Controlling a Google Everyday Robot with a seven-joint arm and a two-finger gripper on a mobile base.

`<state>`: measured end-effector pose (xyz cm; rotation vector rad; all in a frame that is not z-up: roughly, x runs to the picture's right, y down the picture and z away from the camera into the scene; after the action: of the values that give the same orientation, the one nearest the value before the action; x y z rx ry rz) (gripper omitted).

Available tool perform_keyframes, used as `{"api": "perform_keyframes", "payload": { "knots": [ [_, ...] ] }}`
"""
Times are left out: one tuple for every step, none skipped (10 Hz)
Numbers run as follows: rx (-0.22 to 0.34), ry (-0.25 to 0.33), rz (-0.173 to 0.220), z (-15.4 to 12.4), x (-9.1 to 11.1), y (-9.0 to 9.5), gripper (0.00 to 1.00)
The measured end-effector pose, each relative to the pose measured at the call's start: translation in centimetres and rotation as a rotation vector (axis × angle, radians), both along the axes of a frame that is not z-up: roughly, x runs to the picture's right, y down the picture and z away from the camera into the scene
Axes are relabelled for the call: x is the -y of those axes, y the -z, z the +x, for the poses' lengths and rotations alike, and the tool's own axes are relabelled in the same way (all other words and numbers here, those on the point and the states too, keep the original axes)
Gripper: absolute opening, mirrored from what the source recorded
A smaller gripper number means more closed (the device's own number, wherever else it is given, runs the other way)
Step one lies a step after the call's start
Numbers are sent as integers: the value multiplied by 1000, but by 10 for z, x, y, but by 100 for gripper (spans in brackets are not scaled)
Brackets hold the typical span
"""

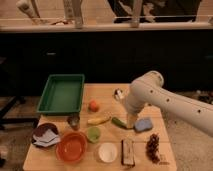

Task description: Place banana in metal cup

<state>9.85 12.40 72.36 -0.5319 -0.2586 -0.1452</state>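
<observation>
Table-top trial: we see the robot's gripper (131,121) low over the middle of the wooden table (107,92), its jaws spread apart and holding nothing, just beside a dark green vegetable (119,122) and a blue sponge (143,124). The banana (98,120) lies flat near the table's centre, between that vegetable and the metal cup (74,121). The cup stands upright below the green tray (62,93) at the far left corner as we look.

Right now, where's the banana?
Camera view, mid table: the banana lies between the metal cup and the green vegetable; the gripper is beside that vegetable.
</observation>
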Motion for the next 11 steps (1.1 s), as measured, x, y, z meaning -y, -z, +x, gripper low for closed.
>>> {"api": "perform_keyframes", "payload": {
  "knots": [
    [8,1,-6,-7,-1,-8,80],
    [11,-2,-8,-9,-2,-12,80],
    [18,-4,-10,-13,-3,-18,80],
    [24,-12,-7,-15,-4,-25,80],
    [30,-21,-4,-16,-5,-31,80],
    [39,-33,0,-18,-6,-38,80],
    [49,-45,7,-20,-6,-44,80],
    [52,-53,20,-25,-7,-47,80],
    [52,-54,20,-25,-7,-48,80],
    [51,-55,20,-24,-7,-48,80],
    [51,-54,20,-24,-7,-48,80]
  ]
}}
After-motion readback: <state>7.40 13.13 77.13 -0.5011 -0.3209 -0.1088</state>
